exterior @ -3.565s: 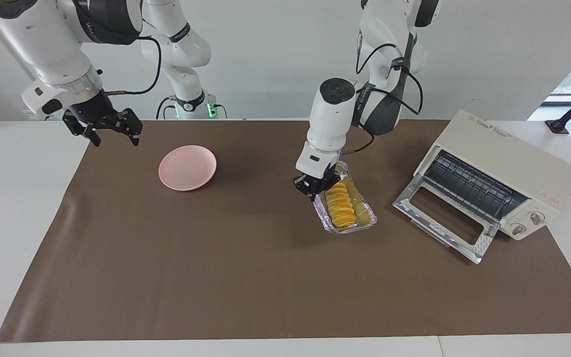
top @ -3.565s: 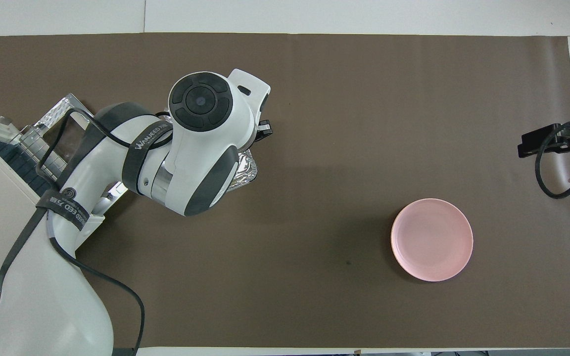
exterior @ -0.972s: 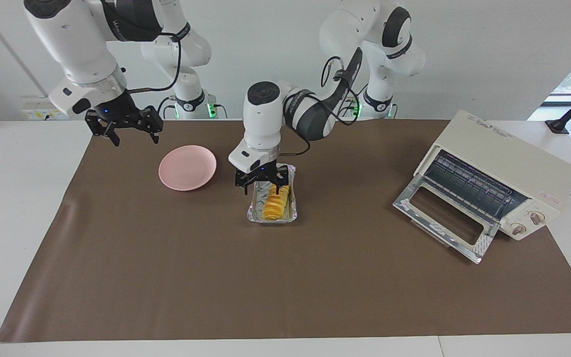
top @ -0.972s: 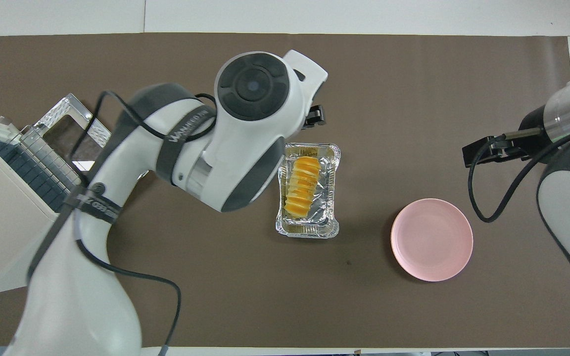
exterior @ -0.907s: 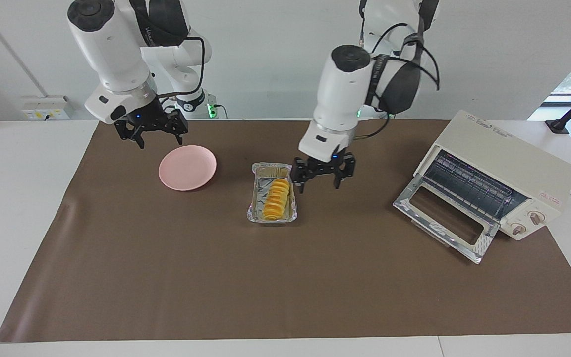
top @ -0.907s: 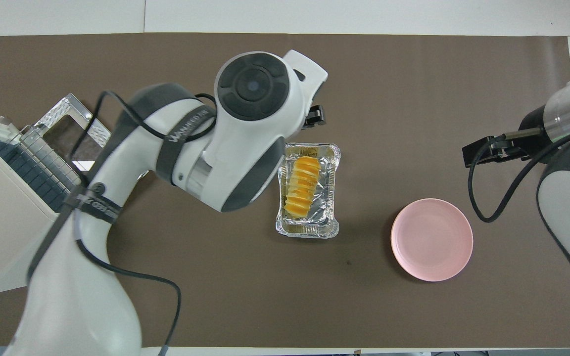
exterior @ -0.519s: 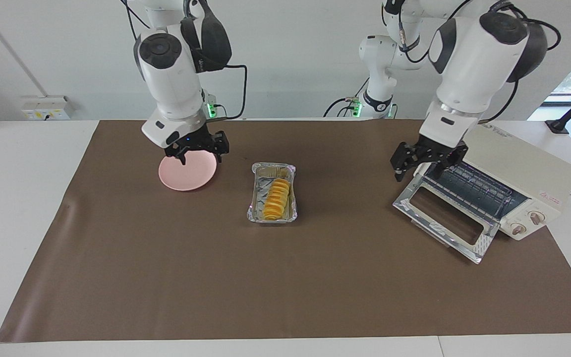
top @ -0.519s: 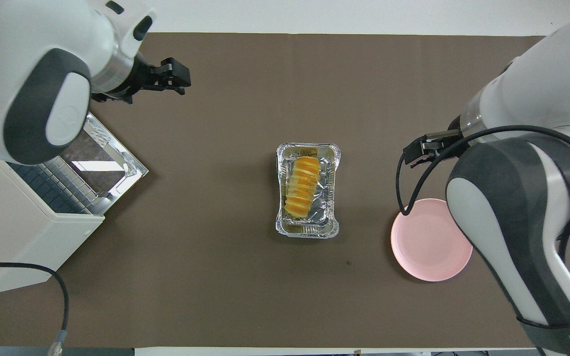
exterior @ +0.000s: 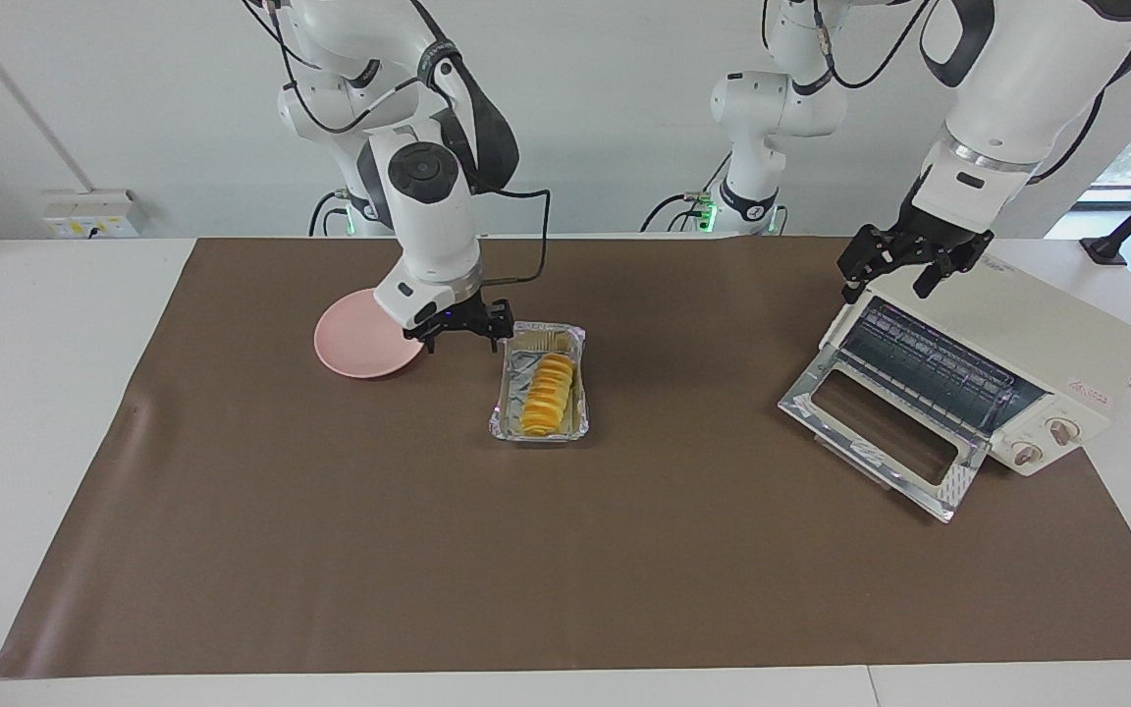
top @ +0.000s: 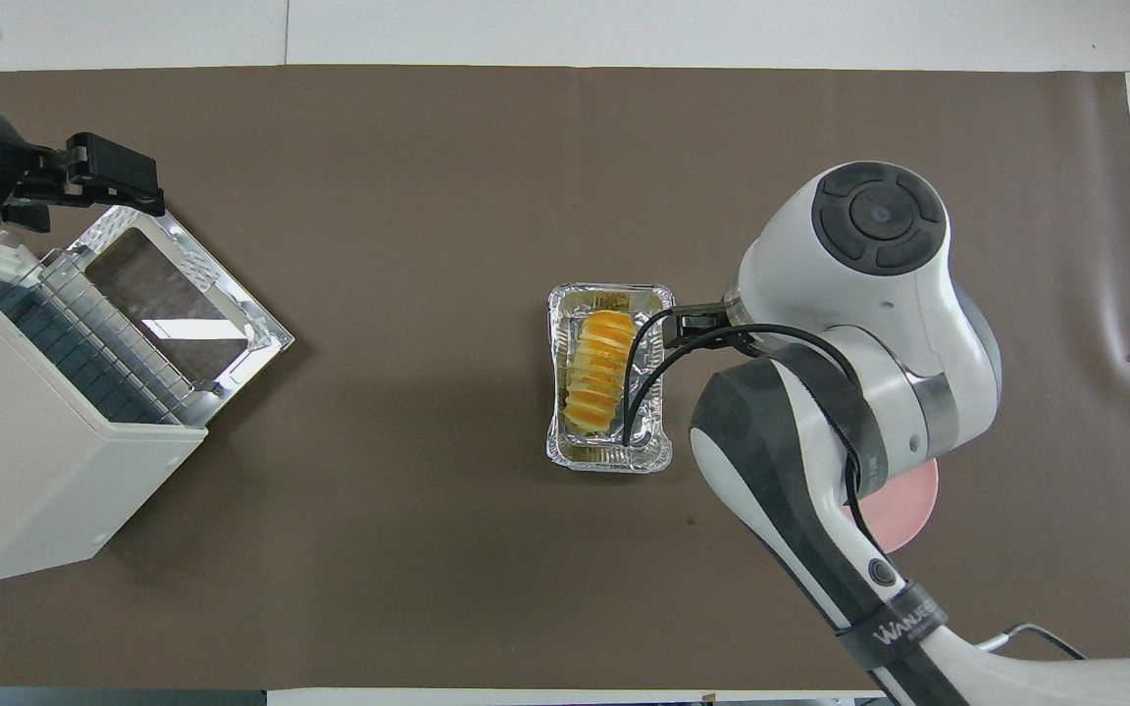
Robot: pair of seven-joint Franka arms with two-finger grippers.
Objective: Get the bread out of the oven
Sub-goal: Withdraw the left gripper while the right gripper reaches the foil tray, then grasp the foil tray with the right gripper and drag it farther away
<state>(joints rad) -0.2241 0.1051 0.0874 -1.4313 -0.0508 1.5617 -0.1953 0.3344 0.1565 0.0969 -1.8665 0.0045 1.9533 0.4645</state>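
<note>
The golden ridged bread (exterior: 548, 391) lies in a silver foil tray (exterior: 502, 417) in the middle of the mat; both show in the overhead view, bread (top: 599, 378) and tray (top: 609, 456). The cream oven (exterior: 1017, 324) stands at the left arm's end, its glass door (exterior: 875, 432) dropped open and its rack bare. My right gripper (exterior: 459, 334) is open and empty, low between the pink plate and the tray; the overhead view shows only part of it (top: 691, 326). My left gripper (exterior: 909, 263) is open and empty, up over the oven's top corner (top: 104, 176).
A pink plate (exterior: 354, 346) lies beside the tray toward the right arm's end, partly covered by the right arm in the overhead view (top: 908, 505). A brown mat (exterior: 565, 550) covers the table. The oven's cable runs off its end.
The left gripper let go of the tray with the bread at the mat's middle and rose away to over the oven's top. The right gripper came from the right arm's end of the mat to beside the tray.
</note>
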